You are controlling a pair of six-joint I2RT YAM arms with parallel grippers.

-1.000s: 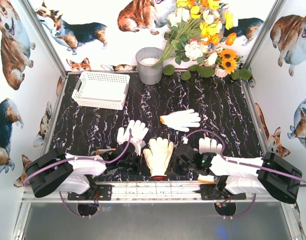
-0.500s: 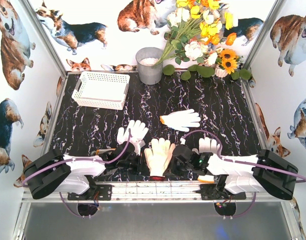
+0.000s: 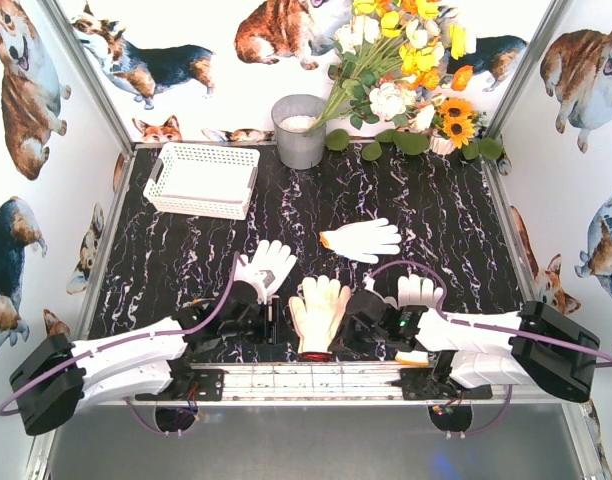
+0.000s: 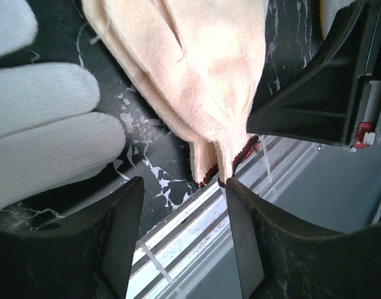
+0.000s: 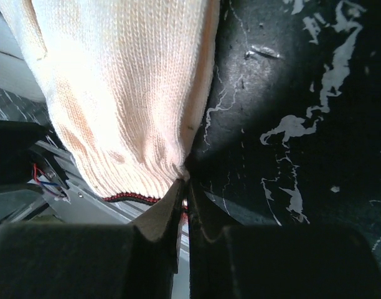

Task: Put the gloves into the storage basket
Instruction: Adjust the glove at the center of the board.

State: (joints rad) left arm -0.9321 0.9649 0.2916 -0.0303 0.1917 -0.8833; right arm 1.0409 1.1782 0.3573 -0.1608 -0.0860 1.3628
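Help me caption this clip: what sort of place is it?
Likely a staged robot test booth, not a home: corgi-print wall panels, a black marbled tabletop, and a left arm and right arm bolted to its near rail.

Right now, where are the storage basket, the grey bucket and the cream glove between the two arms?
storage basket [image 3: 198, 207], top external view, on its near lattice wall.
grey bucket [image 3: 299, 145], top external view, on its outer side wall.
cream glove [image 3: 318, 312], top external view, on its middle, below the fingers.

Left hand [image 4: 181, 230] parted (right hand [image 5: 185, 199] pinched)
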